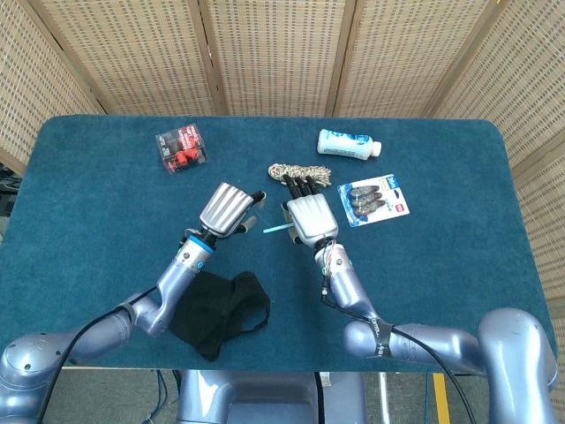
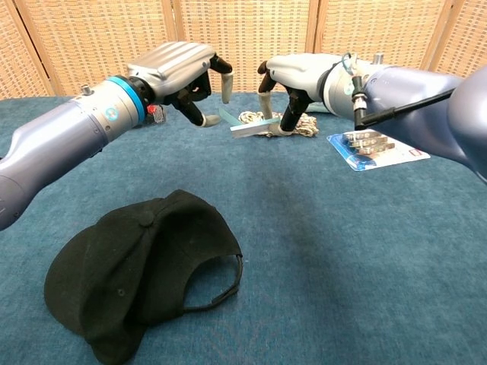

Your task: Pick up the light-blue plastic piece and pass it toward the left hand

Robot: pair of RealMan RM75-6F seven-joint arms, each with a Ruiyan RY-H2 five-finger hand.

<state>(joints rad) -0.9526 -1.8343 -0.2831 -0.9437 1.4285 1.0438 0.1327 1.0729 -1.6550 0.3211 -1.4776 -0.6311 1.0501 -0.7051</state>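
From above, the head view shows the whole blue table. Far back lie a white bottle, a red pack on the left and a card of small things on the right. The chest view shows only a bit of the bottle, and the left hand covers nearly all of the red pack there. The chest view looks from low down, so it shows the undersides of the hands, which the head view hides.

The right hand holds the blue piece. In the chest view its dark fingers curl down and pinch one end of the blue piece, which is off the table. The piece sticks out to the left, toward the left hand. A rope lies just behind the right hand.

The left hand is near the free end of the piece. In the chest view its fingers are bent but apart, with nothing in them. Its fingertips are close to the piece, but I cannot tell if they touch it.

A black cap lies on the near side of the table, under the left arm in the head view.
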